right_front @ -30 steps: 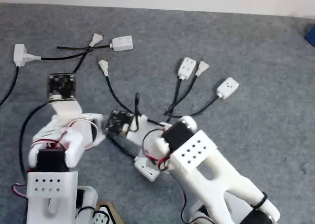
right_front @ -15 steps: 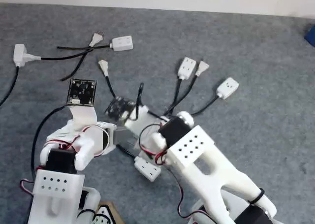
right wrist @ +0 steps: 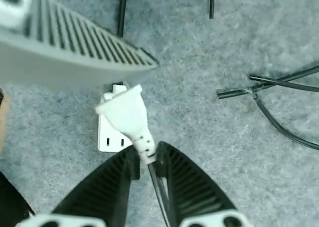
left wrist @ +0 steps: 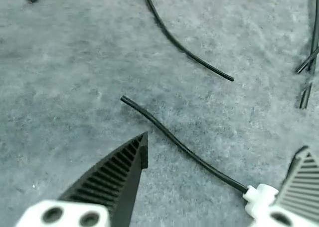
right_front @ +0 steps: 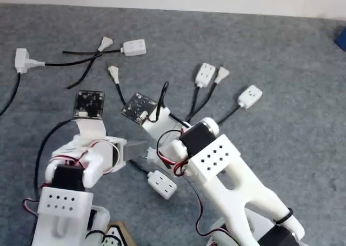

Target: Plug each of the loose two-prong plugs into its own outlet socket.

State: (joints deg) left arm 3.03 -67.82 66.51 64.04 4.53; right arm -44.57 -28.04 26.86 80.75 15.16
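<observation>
The white two-prong plug (right wrist: 124,110) was clamped at its neck between the fingers of the right gripper (right wrist: 147,159). It was held just above a white outlet socket (right wrist: 110,134) that lay on the grey carpet (right wrist: 239,47). The left gripper (left wrist: 223,142) was set close beside, its jaws spread apart over a loose black cord (left wrist: 169,132). A second socket (right_front: 205,74) and a spare plug (right_front: 221,73) lay side by side farther off.
</observation>
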